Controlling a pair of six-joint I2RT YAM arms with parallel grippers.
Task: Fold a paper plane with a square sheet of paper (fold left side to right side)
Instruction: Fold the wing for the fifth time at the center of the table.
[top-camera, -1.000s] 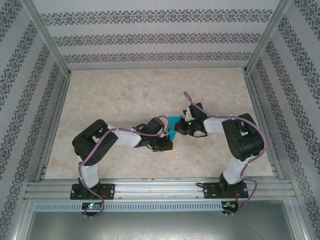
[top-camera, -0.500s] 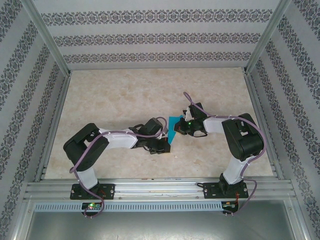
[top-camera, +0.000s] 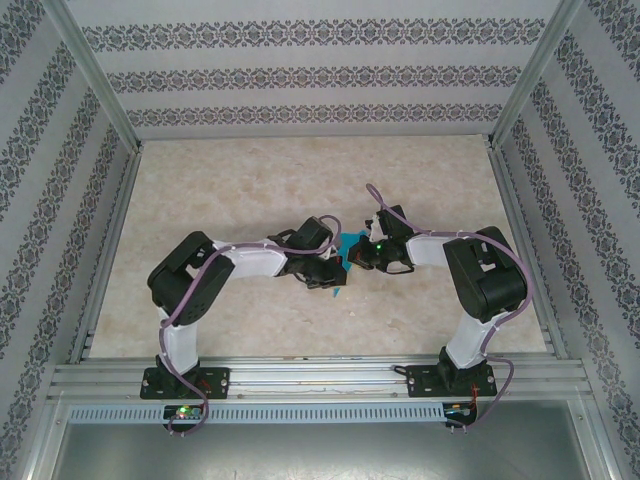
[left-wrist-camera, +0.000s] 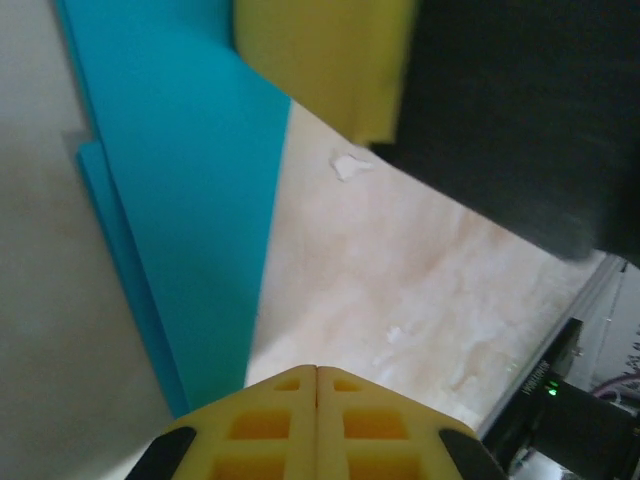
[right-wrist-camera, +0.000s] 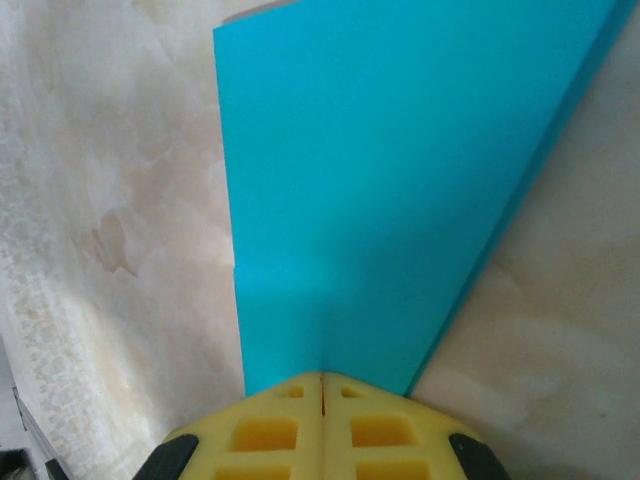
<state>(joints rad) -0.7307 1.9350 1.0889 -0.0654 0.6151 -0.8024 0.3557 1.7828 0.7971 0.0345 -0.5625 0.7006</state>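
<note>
Beige marbled tabletop, matte, aluminium rail along the near edge. Both tools meet mid-table.

Left tool: yellow ribbed tips pressed together, holding nothing, just beside the long edge of the sheet of paper.

Right tool: also pressed together, tips partway along the sheet — pinching or just pinning, can't tell.

The sheet lies flat between them: thin plain teal, already a narrow tapered wedge, stacked layers showing along one edge. Looks mid-fold, creasing stage.

Next move likely needs one tool pinning while the other runs along the fold — smooth paper could skid.

Patterned walls behind.
</note>
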